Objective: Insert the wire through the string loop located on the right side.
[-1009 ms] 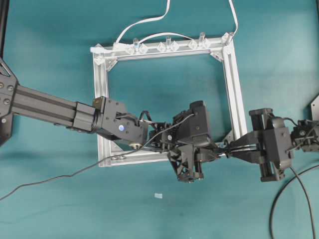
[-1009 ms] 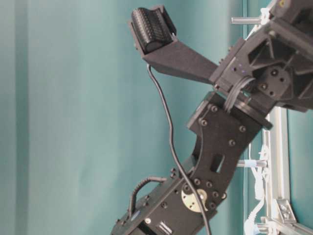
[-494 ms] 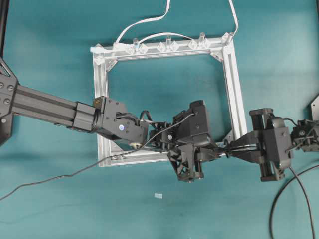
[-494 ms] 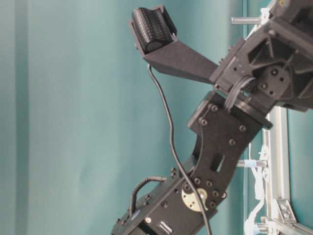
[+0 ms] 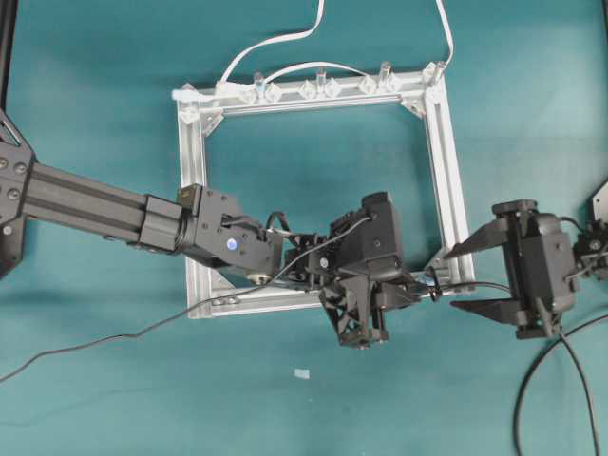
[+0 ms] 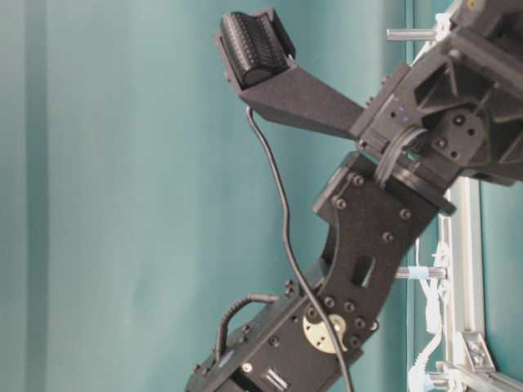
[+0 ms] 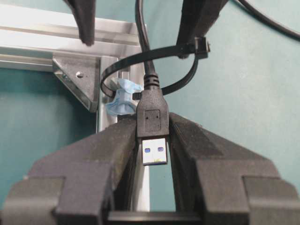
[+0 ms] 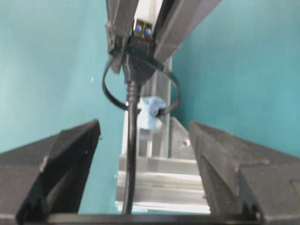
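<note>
In the left wrist view my left gripper (image 7: 153, 125) is shut on the wire's dark USB plug (image 7: 152, 115). The wire (image 7: 142, 33) runs away from the plug, through the black string loop (image 7: 123, 62). The loop hangs at the silver frame's corner (image 7: 77, 75) beside a pale-blue speck (image 7: 123, 96). My right gripper (image 8: 143, 140) stands open, and the wire (image 8: 131, 140) passes untouched between its fingers. Overhead, the left gripper (image 5: 410, 293) is at the frame's lower right corner. The right gripper (image 5: 450, 278) is just to the right of that corner.
The square silver frame (image 5: 446, 171) lies mid-table with clear pegs (image 5: 320, 85) and a flat white cable (image 5: 275, 43) along its far bar. A thick black cable (image 5: 521, 399) curls at the lower right. A small pale scrap (image 5: 302, 372) lies in front of the frame.
My right gripper has opened, let go of the wire and drawn back to the right. The left gripper and the plug have stayed put.
</note>
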Controlling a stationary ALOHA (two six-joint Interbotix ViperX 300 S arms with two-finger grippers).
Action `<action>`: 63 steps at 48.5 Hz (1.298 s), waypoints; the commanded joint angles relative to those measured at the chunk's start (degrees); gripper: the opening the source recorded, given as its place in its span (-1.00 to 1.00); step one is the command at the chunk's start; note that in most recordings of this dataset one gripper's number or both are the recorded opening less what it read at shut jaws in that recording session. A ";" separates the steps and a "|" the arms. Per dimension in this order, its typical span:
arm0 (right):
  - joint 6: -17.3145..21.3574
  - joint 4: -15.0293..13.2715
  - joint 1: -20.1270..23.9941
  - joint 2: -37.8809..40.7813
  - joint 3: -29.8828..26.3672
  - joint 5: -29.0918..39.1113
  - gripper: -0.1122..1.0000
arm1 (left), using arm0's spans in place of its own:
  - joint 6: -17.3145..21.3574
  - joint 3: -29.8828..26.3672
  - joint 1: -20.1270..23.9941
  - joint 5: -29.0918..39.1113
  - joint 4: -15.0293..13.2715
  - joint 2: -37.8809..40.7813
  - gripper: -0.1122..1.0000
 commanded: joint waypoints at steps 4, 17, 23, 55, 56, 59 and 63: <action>0.00 0.18 -0.09 -0.97 -0.26 -0.26 0.72 | -0.44 -1.49 -0.09 -0.26 0.26 -2.20 -0.44; 0.00 0.18 -0.44 -0.97 -0.35 -0.44 0.72 | -0.44 -1.67 -0.18 0.00 0.18 -2.20 -0.44; 0.00 0.18 -0.53 -0.88 -0.35 -0.53 0.72 | -0.44 -1.67 -0.09 0.09 0.18 -2.20 -0.44; 0.00 0.18 -0.53 -0.88 -0.53 -0.53 0.72 | 0.09 2.20 0.26 3.43 0.18 -6.77 -0.44; 0.00 0.09 -0.53 -0.88 -0.53 -0.53 0.72 | 0.09 2.55 0.26 3.78 0.18 -7.12 -0.44; 0.00 0.09 -0.53 -0.88 -0.53 -0.53 0.72 | 0.00 3.78 0.18 5.01 0.18 -8.35 -0.44; 0.00 0.09 -0.53 -0.88 -0.53 -0.53 0.72 | 0.00 5.63 0.09 7.12 0.18 -10.02 -0.44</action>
